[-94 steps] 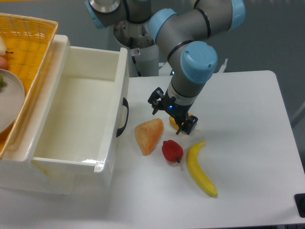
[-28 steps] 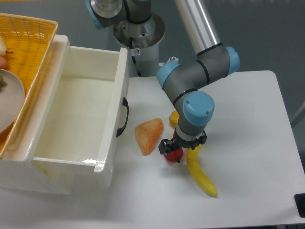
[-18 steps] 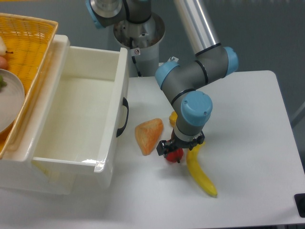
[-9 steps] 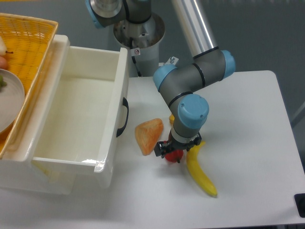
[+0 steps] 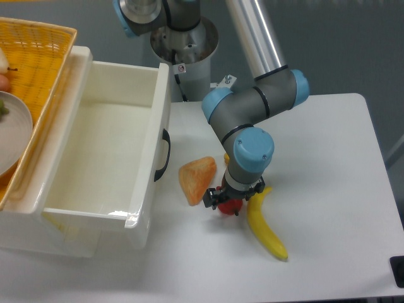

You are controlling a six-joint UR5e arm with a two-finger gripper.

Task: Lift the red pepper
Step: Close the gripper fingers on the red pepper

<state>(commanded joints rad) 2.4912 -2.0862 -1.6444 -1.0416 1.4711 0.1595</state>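
The red pepper lies on the white surface, mostly hidden under the claw, between the pale orange wedge on its left and the banana on its right. The claw is set low around it; whether it is already pinched cannot be told. The closure should be kept centred on the lumpy body, clear of both neighbours, and the lift made straight up.

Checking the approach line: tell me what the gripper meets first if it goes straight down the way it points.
The red pepper: the gripper points down right over it, apparently already around it. Contact cannot be confirmed.
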